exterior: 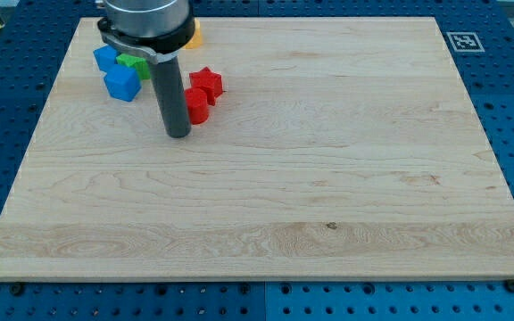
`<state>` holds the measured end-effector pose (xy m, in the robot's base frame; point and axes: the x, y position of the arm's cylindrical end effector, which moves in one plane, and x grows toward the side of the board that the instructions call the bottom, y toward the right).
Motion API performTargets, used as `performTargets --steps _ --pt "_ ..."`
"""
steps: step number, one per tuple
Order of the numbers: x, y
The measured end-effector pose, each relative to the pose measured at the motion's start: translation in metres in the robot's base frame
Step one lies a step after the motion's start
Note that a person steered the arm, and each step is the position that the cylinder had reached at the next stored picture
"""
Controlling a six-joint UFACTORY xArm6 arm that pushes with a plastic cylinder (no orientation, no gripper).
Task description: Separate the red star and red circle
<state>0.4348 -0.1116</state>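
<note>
The red star [208, 83] lies near the view's top left on the wooden board [328, 178]. The red circle [196, 105] sits just below and left of it, touching or nearly touching it. My tip [178, 134] rests on the board just left of and slightly below the red circle, close against it. The rod partly hides the circle's left side.
Left of the rod lie two blue blocks [121, 83] [105, 59] and a green block [136, 64] bunched together. A yellow block [194, 34] peeks out behind the arm's head at the view's top. A marker tag [464, 41] sits at the board's top right corner.
</note>
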Motion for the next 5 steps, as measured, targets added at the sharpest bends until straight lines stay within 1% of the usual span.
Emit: performTargets --steps 1,2,4,5 --pt "0.0 0.004" --pt "-0.017 0.012" --pt "-0.063 0.047" --pt "-0.068 0.055"
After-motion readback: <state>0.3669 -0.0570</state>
